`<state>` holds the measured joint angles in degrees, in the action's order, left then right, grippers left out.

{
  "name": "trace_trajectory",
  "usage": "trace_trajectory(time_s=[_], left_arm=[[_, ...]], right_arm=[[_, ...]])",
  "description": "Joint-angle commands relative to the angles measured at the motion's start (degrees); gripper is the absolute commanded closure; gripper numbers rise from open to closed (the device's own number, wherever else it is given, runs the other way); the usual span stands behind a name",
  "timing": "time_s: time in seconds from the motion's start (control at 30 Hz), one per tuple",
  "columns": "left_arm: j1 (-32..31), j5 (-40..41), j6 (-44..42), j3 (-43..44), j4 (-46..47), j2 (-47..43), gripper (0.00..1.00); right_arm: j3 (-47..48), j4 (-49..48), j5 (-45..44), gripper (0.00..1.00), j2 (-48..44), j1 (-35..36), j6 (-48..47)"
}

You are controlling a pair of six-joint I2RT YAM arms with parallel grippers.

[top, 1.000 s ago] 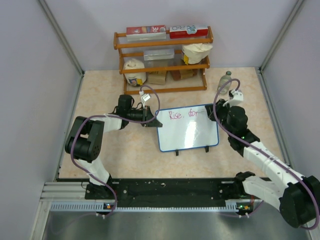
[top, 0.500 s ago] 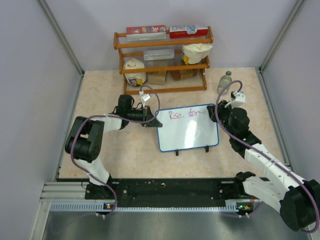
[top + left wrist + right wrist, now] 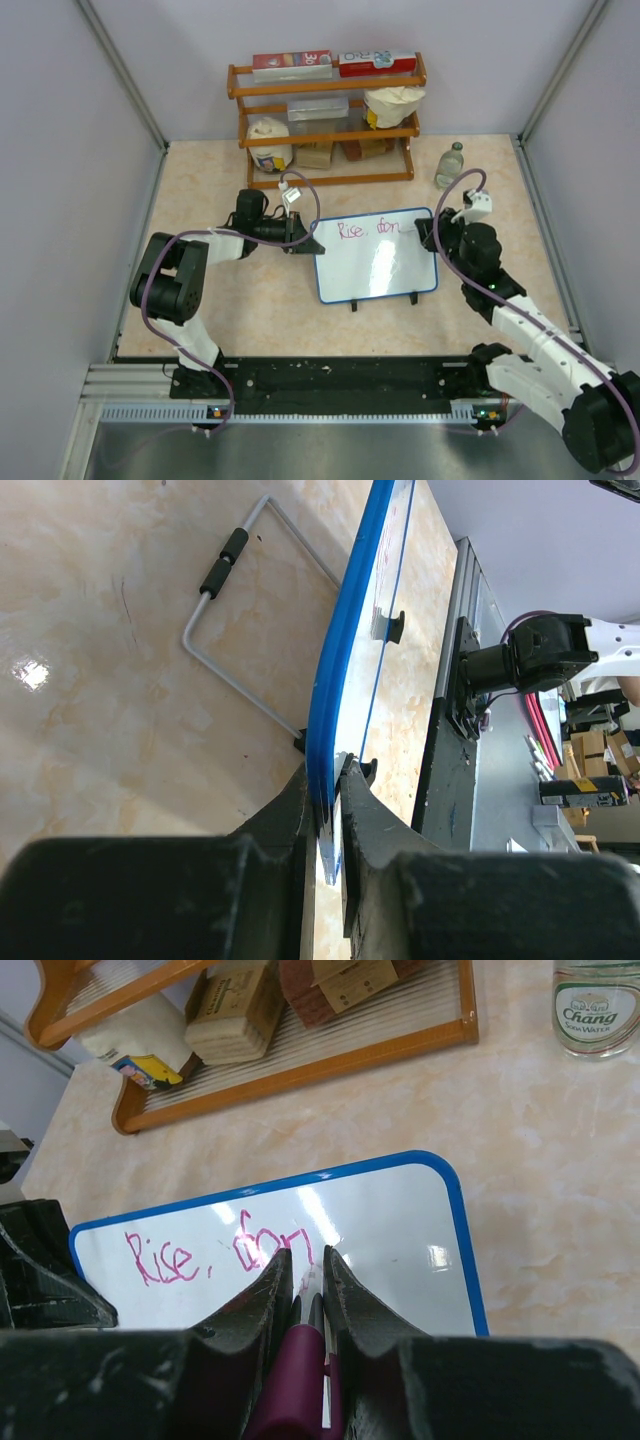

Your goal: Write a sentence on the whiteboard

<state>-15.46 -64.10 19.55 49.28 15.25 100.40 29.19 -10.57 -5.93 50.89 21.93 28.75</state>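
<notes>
You kept the left gripper (image 3: 328, 780) clamped on the whiteboard (image 3: 380, 270) at frame centre while the right gripper (image 3: 304, 1270), closed on the marker (image 3: 292, 1380), extended the sentence (image 3: 368, 230) rightward to "Rise, don", leaving it unfinished.

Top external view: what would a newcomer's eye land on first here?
The small blue-framed glossy whiteboard mid-table, with pink handwritten lettering "Rise, don" along its top. The left jaws clamp its left edge, and the right jaws pinch a magenta marker with its tip at the last letter.
</notes>
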Motion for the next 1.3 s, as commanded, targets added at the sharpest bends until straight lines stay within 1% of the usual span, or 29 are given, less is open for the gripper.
trace_trajectory(time_s=[0.0, 0.17, 0.47, 0.57, 0.8, 1.27], left_arm=[[-0.6, 6.2, -4.8, -1.6, -2.3, 1.7, 1.0], [-0.5, 6.1, -4.7, -1.5, -2.2, 1.8, 1.0], [-0.6, 6.0, -4.7, -1.5, -2.2, 1.6, 1.0], [-0.6, 6.0, -4.7, -1.5, -2.2, 1.7, 1.0], [-0.6, 6.1, -4.8, -1.4, -2.3, 1.7, 1.0], [-0.6, 6.2, -4.8, -1.5, -2.4, 1.6, 1.0]], right_arm=[[0.7, 0.0, -0.4, 1.0, -2.9, -0.7, 0.4], [2.6, -1.7, 0.0, 1.0, -4.0, -0.8, 0.6], [5.7, -1.9, -0.7, 1.0, 0.8, -2.3, 0.4], [5.7, -2.3, 0.2, 1.0, 1.4, -3.8, 0.9], [4.8, -2.7, 1.1, 1.0, 3.2, -4.1, 1.0], [2.3, -1.8, 3.3, 1.0, 1.0, -4.1, 1.6]])
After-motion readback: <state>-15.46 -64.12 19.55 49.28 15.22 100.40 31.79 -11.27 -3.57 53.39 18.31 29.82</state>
